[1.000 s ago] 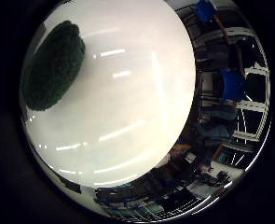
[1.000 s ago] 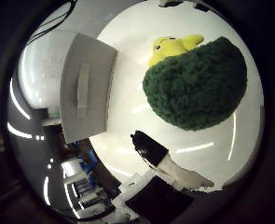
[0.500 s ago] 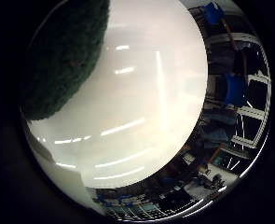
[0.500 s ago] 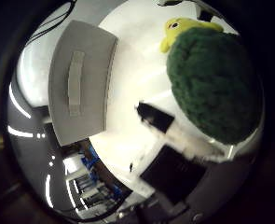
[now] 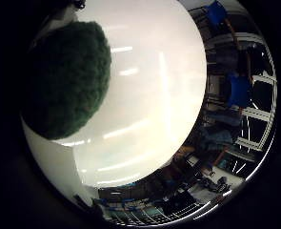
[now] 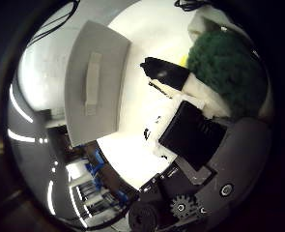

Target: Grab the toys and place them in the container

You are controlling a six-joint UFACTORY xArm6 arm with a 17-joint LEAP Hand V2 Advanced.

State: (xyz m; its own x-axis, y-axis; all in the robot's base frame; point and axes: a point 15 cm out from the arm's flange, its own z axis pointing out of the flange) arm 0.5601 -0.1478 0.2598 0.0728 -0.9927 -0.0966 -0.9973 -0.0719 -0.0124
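A round dark green knitted toy (image 5: 66, 86) with a bit of yellow (image 6: 183, 60) at its edge lies on the white table (image 5: 154, 95), close under my palm. In the thumb side view the same toy sits beside my hand (image 6: 195, 130). One white finger with a black tip (image 6: 163, 72) reaches across the table right next to the toy. Another finger shows at the toy's far side. The grey container (image 6: 93, 87) stands on the table a short way off, on the far side of the first finger from the toy.
The table's edge (image 5: 192, 143) runs near, with blue chairs (image 5: 237, 90) and room clutter beyond it. Past the container the table ends too, with a dark floor and blue items (image 6: 96, 169) below.
The hand has come closer to the green toy, which now looms larger. The black-tipped finger has swung further in from the edge toward the toy.
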